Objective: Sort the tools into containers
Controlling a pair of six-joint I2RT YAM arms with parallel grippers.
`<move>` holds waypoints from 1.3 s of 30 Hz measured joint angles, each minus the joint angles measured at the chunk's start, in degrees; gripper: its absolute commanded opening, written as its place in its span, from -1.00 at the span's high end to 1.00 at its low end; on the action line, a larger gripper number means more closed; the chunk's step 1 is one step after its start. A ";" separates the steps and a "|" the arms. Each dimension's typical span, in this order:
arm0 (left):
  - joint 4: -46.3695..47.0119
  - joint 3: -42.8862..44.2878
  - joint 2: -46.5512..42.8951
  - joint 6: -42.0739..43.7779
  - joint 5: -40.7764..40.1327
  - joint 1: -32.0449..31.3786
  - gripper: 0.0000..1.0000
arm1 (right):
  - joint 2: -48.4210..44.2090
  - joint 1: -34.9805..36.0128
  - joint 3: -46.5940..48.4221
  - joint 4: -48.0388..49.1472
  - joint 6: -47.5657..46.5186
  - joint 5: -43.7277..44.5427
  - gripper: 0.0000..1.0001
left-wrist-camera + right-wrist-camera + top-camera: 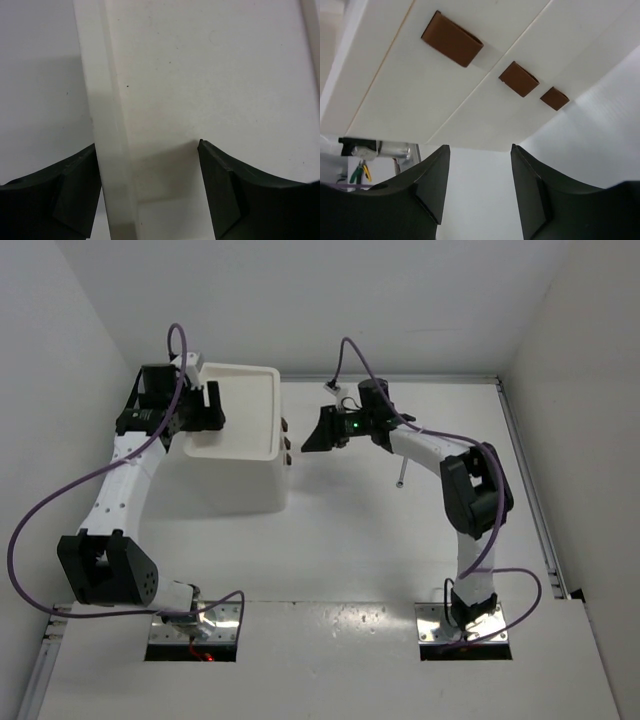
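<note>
White drawer unit (235, 480), brown knobs (452, 39), left claw (147, 145) spread astride its rim, perhaps touching, right claw (480, 147) spread, empty.

You're looking at a drawer unit (235, 485) of smooth white plastic, its knobs (452, 39) matt brown; the fingers (432, 180) of your right gripper (480, 150) are matt black plastic.

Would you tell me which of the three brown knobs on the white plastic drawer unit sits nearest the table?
The rightmost brown knob in the right wrist view, smallest-looking; it lies next to the table, while the other two sit higher up.
</note>
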 measured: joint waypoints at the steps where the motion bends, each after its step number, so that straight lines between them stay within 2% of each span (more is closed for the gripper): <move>1: -0.04 -0.02 -0.02 0.13 0.20 0.00 -0.53 | -0.37 -0.59 -1.44 2.03 -0.70 -1.46 -0.05; 6: -0.39 0.00 -0.11 0.31 0.46 0.04 -0.21 | -0.76 -3.34 -3.41 5.11 -9.31 -7.45 -0.05; 7: -0.57 0.04 -0.11 0.28 0.48 0.04 0.10 | -0.72 -3.56 -2.80 4.50 -11.89 -8.20 -0.07; 8: -0.72 0.15 -0.11 0.11 0.17 0.04 0.23 | -0.35 -3.74 -1.60 3.28 -15.23 -8.85 -0.07; 9: -1.01 0.50 -0.11 0.17 0.07 0.17 0.50 | 0.11 -3.74 0.15 1.31 -18.69 -9.22 -0.07; 12: -1.68 1.16 0.17 -0.61 -0.98 0.00 0.78 | 2.21 -3.54 7.54 -5.53 -29.14 -9.31 -0.10; 14: -2.21 2.23 1.03 2.05 -0.04 0.02 0.90 | 3.23 -3.41 11.52 -9.14 -35.32 -9.20 -0.10; 18: -3.15 3.13 1.70 3.72 1.33 0.15 1.00 | 3.41 -3.41 13.44 -13.05 -43.76 -9.11 -0.10; 24: -3.65 3.76 2.25 3.93 2.03 0.44 1.00 | 5.38 -3.72 13.79 -16.72 -48.83 -9.40 -0.12; 31: -3.78 4.00 2.47 4.07 2.08 0.44 1.00 | 5.35 -3.32 13.49 -19.85 -50.75 -11.13 -0.14; 39: -3.63 4.00 2.54 4.09 2.23 0.46 1.00 | 4.94 0.15 13.66 -20.50 -48.65 -10.01 -0.14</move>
